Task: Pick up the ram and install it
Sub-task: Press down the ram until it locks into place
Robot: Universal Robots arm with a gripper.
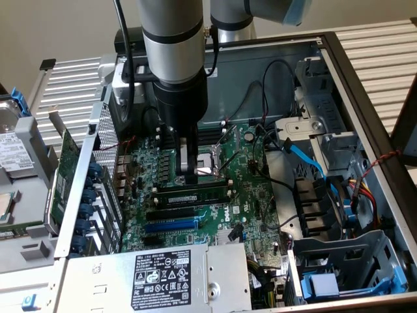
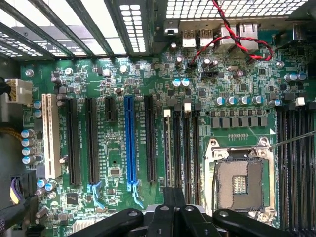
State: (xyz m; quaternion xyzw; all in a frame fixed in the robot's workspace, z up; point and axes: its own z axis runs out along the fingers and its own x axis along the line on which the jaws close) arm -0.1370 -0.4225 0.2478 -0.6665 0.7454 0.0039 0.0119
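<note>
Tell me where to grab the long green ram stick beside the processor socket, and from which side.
Grip the long, thin green ram stick at mid-length, pinching across its two flat faces, and come straight down from above. It stands on edge among the black memory slots, so only its upper edge is free. The black gripper hangs right over its middle.

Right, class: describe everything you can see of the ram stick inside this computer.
The ram is a long, thin green circuit-board stick. It stands on edge along the black memory slots, about as long as they are, next to the processor socket. The gripper is directly above its middle. Whether it is fully seated cannot be told.
</note>
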